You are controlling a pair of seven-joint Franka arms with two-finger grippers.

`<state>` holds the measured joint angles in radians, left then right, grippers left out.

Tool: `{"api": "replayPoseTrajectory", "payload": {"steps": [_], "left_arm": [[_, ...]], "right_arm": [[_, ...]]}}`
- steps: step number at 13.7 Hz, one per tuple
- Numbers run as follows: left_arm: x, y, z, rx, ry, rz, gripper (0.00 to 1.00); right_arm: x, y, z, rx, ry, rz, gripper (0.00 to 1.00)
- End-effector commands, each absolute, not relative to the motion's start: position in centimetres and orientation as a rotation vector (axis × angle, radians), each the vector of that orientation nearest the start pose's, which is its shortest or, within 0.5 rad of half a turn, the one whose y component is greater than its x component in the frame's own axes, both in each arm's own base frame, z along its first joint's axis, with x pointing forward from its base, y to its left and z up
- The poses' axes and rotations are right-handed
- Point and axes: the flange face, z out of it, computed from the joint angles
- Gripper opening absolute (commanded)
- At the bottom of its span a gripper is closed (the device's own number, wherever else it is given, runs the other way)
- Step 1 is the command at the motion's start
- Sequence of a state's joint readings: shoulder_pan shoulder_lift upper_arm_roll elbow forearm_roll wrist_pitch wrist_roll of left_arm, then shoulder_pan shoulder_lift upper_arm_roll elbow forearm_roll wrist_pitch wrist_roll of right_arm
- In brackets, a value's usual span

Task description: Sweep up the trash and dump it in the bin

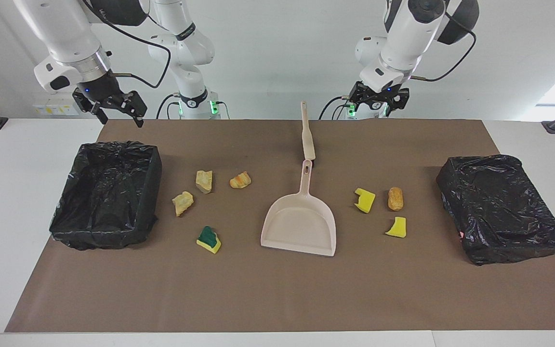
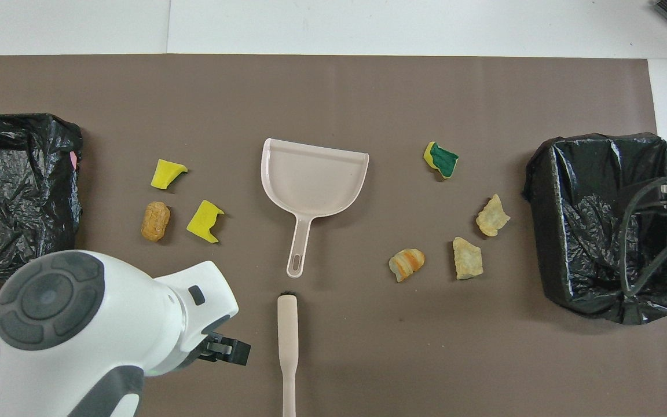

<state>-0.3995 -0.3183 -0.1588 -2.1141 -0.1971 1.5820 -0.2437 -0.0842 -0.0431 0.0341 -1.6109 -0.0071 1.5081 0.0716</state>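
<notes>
Seven light, soft scraps are judged sweepable; brush handle probably suits gripping. Left gripper and right gripper: fingers apart, nothing held.
</notes>
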Motion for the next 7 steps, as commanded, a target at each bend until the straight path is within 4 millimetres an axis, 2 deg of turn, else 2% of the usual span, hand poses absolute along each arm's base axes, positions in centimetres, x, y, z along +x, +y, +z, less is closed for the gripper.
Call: {"api": "replayPoseTrajectory", "payload": {"steps": [1, 3, 7], "left_arm": [[32.2, -27.4, 50.6, -3.166, 0.361, 0.36, 1.0], [29.6, -30.1, 47.5, -3.159, 0.342, 0.33, 1.0], [25.9, -33.6, 41.4, -3.135, 0.3, 0.318, 1.0]], "right_arm": [[52.7, -2.7, 62.6, -3.136, 0.166, 0.116, 1.0], [52.6, -2.7, 62.3, -3.135, 0.169, 0.128, 1.0], [52.3, -2.7, 62.2, -3.131, 0.173, 0.132, 1.0]]}}
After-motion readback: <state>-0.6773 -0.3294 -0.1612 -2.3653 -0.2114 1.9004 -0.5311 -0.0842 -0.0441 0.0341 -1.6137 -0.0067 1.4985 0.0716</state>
